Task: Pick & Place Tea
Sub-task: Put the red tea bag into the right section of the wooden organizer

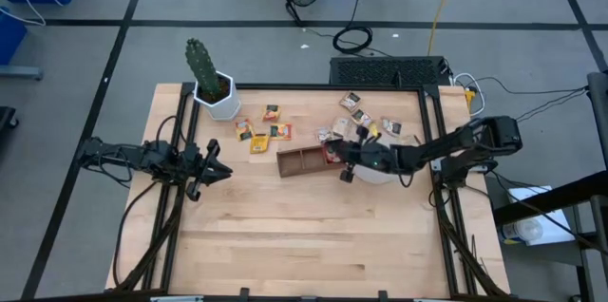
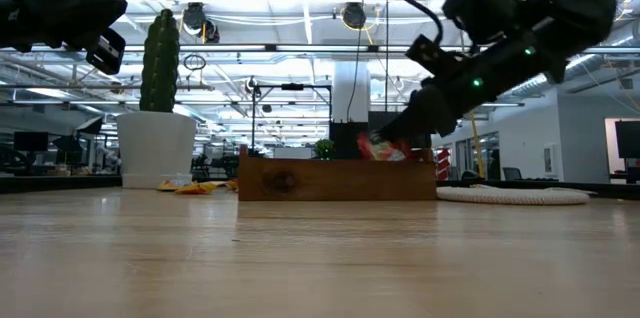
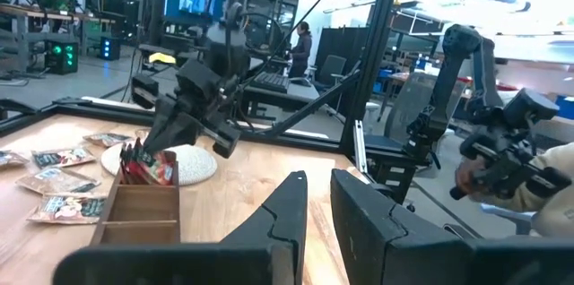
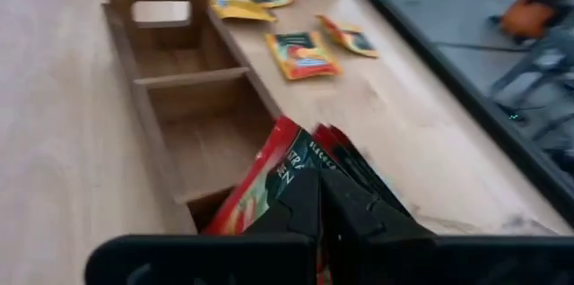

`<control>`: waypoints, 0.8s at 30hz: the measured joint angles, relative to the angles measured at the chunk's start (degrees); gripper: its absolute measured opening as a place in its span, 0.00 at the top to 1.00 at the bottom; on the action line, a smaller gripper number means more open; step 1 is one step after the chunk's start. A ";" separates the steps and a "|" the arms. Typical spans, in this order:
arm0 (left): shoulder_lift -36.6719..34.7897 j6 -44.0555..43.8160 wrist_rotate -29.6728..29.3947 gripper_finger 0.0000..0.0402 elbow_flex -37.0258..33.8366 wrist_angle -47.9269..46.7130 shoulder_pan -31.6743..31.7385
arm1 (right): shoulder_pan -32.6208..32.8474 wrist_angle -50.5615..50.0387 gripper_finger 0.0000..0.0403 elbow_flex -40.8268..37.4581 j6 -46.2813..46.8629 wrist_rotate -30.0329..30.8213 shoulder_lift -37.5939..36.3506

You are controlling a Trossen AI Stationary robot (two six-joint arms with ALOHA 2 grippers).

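Observation:
The brown wooden tray (image 1: 296, 162) lies mid-table, its three compartments open in the right wrist view (image 4: 184, 97). My right gripper (image 1: 339, 154) hangs over the tray's right end compartment, shut on a red tea sachet (image 4: 269, 177). More red sachets (image 4: 354, 164) stand beside it in that compartment. Yellow-orange sachets (image 1: 258, 133) lie flat left of the tray, and tan ones (image 1: 359, 115) lie behind it. My left gripper (image 1: 215, 169) waits open near the table's left edge, touching nothing. My right gripper pinches the red sachet at its upper edge (image 4: 300, 186) between both fingers, slanting down from the table's right side. The sachet stands tilted, and its lower part reaches down into the tray's right end compartment (image 2: 385, 150); the tray wall hides its bottom.
A round whitish disc (image 1: 380, 175) lies on the table just right of the tray, under my right arm. A cactus in a white pot (image 1: 214, 88) stands at the far left corner. The near half of the table (image 1: 304, 245) is bare wood. A person (image 3: 529, 177) stands beyond the table.

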 joint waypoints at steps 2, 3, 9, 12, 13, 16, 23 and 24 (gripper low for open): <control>0.00 0.00 0.00 0.86 0.00 0.00 -0.01 | 0.83 3.53 1.00 -1.79 0.01 2.68 0.00; 0.00 0.00 0.00 0.86 0.00 0.00 -0.01 | 1.19 5.04 1.00 -2.40 -0.06 3.47 0.02; 0.00 0.00 0.00 0.86 0.00 0.00 -0.01 | 2.70 10.50 1.00 -5.16 -0.12 7.13 0.04; 0.00 0.00 0.00 0.86 0.00 0.00 -0.01 | 2.65 11.94 1.00 -6.47 1.35 7.25 0.15; 0.00 0.00 0.00 0.86 0.00 0.00 -0.01 | 2.65 12.66 1.00 -6.87 1.57 7.31 0.61; 0.00 0.00 0.00 0.86 0.00 -0.02 -0.01 | 2.61 15.70 1.00 -8.13 1.76 7.31 1.31; 0.02 0.00 0.02 0.86 0.02 -0.02 0.00 | 2.67 20.23 1.00 -8.69 1.40 7.12 1.70; 0.01 0.00 0.03 0.86 0.02 -0.03 0.00 | 2.67 20.66 1.00 -8.69 1.22 7.10 1.70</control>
